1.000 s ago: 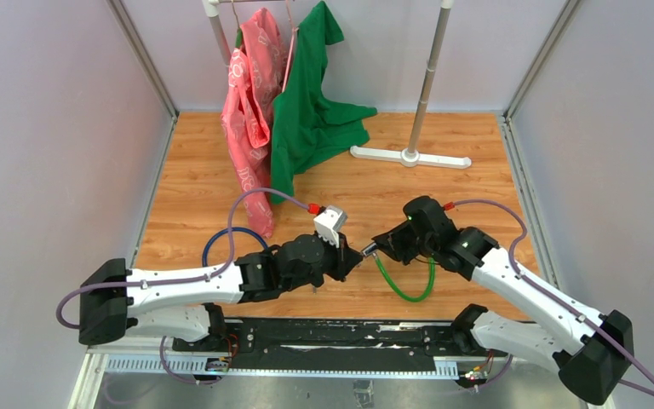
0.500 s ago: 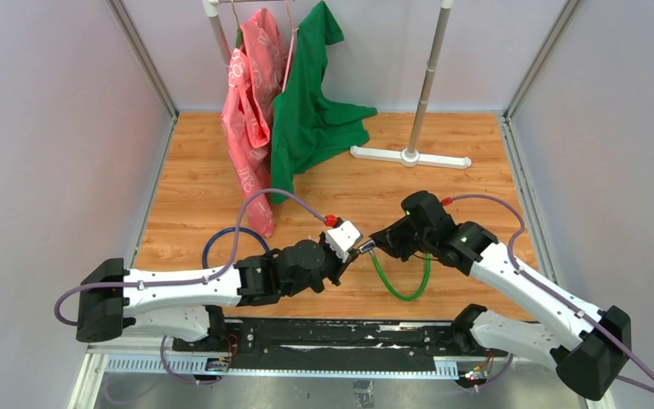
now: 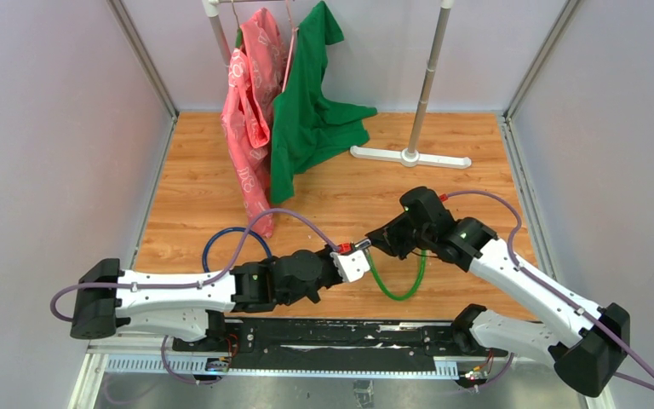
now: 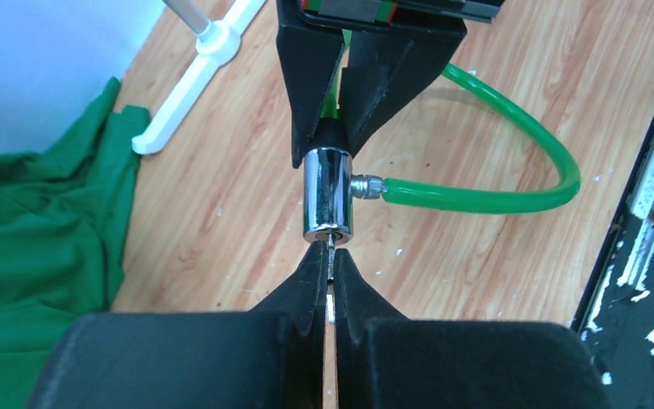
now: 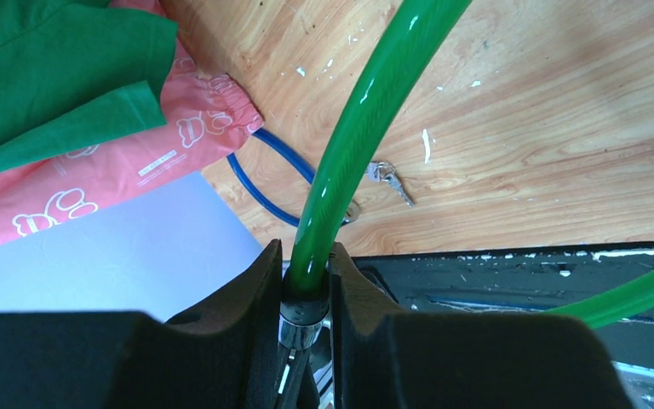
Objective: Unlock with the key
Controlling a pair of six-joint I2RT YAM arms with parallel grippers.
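Left wrist view told the story: the left gripper (image 4: 329, 266) was pinched tight on the key (image 4: 330, 252), blade at the keyhole in the bottom face of the chrome lock cylinder (image 4: 327, 194). How deep it sat, I could not tell. Opposite, the right gripper (image 4: 334, 136) was clamped on the cylinder's far end, where the green cable (image 4: 494, 194) looped out. The whole lock hung off the wooden table (image 4: 519, 77) between the two arms.

Danger, as I judged it: only a sliver of key sat between those pads, so a twist could have slipped it. The round, shiny barrel could equally have spun in the right jaws. Any tilt between the arms might have bent the blade.

Writing? None legible on lock or key. The pink garment (image 5: 94, 183) carried white print, too small to read.
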